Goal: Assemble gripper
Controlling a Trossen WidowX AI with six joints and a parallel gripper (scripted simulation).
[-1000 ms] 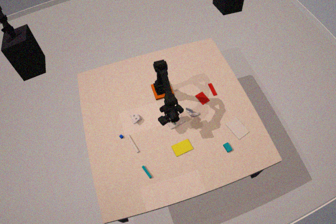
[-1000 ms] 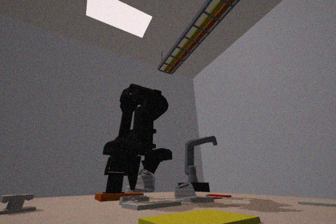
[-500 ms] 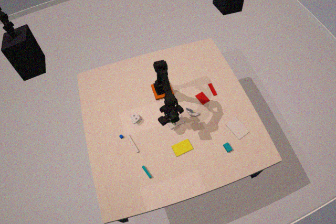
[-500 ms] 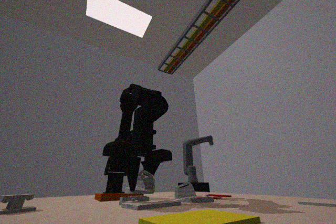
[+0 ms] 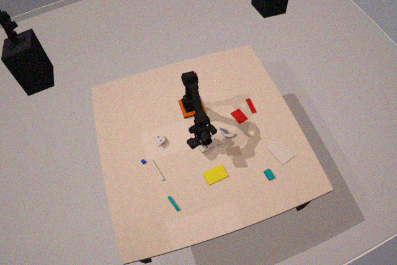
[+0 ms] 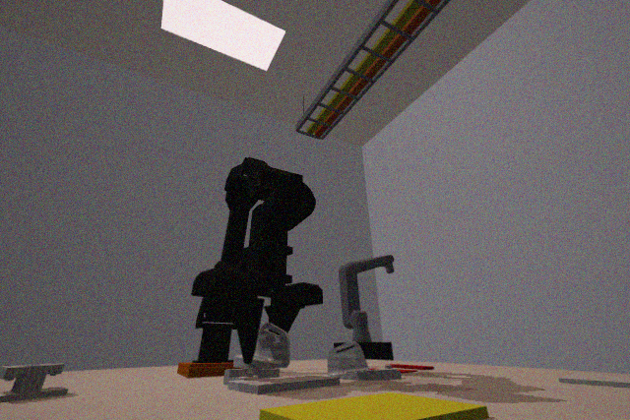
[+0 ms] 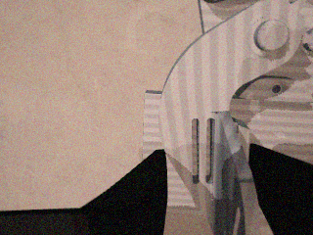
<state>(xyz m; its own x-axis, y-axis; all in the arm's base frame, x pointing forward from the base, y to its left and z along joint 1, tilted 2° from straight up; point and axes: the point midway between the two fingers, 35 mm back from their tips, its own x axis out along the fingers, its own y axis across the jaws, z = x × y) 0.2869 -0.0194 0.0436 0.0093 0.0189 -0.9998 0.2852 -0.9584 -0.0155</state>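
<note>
My gripper (image 6: 267,346) (image 7: 203,156) is shut on a pale grey jaw (image 6: 276,349) (image 7: 183,103), gripping its upright slotted part. The jaw is low over the gripper base (image 5: 207,148) (image 6: 292,383) (image 7: 152,122), its curved plate overlapping the base in the wrist view. A round stub shows on the jaw's top. Whether the jaw is seated on a pin or touches the base is hidden. The other jaw (image 5: 228,133) (image 6: 348,360) lies on the table beside the base. A small pale part (image 5: 159,140) (image 6: 32,370), apparently the housing plate, stands apart at the left.
A yellow plate (image 5: 215,174) (image 6: 373,407) lies in front of the base. Red pieces (image 5: 239,116) (image 5: 251,105) lie beyond the loose jaw. Teal pieces (image 5: 269,174) (image 5: 173,203), a blue cube (image 5: 143,161), a thin pale bar (image 5: 158,170) and a white plate (image 5: 280,152) lie around.
</note>
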